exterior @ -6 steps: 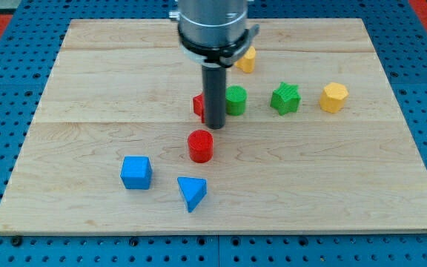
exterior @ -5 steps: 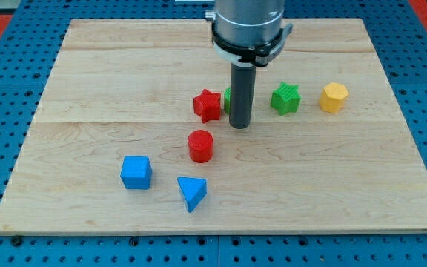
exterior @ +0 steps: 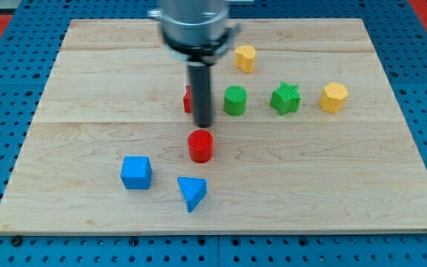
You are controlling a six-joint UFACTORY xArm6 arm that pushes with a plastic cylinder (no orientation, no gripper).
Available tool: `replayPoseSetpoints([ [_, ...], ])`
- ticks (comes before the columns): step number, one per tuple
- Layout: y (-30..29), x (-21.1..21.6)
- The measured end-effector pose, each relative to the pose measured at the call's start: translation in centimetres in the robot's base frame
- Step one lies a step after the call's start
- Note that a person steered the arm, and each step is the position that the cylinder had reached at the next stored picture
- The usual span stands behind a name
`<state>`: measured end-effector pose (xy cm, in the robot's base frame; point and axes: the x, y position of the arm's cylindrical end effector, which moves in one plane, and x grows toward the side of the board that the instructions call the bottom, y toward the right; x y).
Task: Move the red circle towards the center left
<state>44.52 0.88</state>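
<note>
Camera view, bottom first: a blue wedge (exterior: pixel 191 193) lies nearest the lower edge of the wooden worktop (exterior: pixel 347 185), pointing down, with a blue cube (exterior: pixel 136 172) just to its left and slightly higher.

Above these, a little left of the worktop's middle, stands the red circle (exterior: pixel 200 145). It is a short cylinder resting on one flat face, its axis upright, so its round top faces up and it has no pointing direction along the surface. It sits apart from both blue blocks.

Just above the red circle comes my tip (exterior: pixel 203 124), close to the block's upper edge; whether the two touch cannot be told. The dark rod rises straight up from there to a wide grey collar at the view's top, leaning neither way. There is no hand on this arm, so nothing is grasped or released.

Behind the rod, a red block (exterior: pixel 188 99) shows only as a sliver on the rod's left side; its shape is hidden. To the right in the same row stand a green cylinder (exterior: pixel 235 100), a green star (exterior: pixel 285 98) and a yellow hexagon (exterior: pixel 333 97), each apart from the next.

Farthest up, another yellow block (exterior: pixel 245 58) sits right of the collar.
</note>
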Motion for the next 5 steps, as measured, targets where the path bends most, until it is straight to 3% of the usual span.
replayPoseSetpoints([
  [1, 6.2, 2.3],
  [2, 3.5, 6.3],
  [3, -7.4, 5.8],
  [4, -14.7, 1.5],
  [5, -14.9, 3.6],
])
